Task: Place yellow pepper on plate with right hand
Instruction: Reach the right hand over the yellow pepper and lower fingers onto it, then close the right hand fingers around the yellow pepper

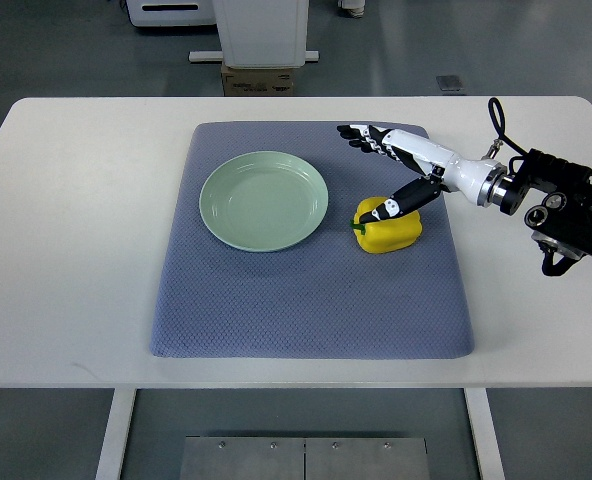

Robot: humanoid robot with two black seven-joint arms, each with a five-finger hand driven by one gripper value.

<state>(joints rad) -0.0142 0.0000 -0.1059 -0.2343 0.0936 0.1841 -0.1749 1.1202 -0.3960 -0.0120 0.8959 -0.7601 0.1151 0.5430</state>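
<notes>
Just under robot hand (391, 175), yellow pepper (388, 230)

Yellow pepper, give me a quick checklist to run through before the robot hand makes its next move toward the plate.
1. Yellow pepper on the grey mat, right of the plate: ok.
2. Plate empty, ready to receive it: ok.
3. Right robot hand over the pepper, thumb above its top: ok.
4. Fingers closed around the pepper: not ok, they are spread above it.
5. Path from pepper to plate clear: ok.
6. Pepper stable under the thumb: cannot tell.
</notes>
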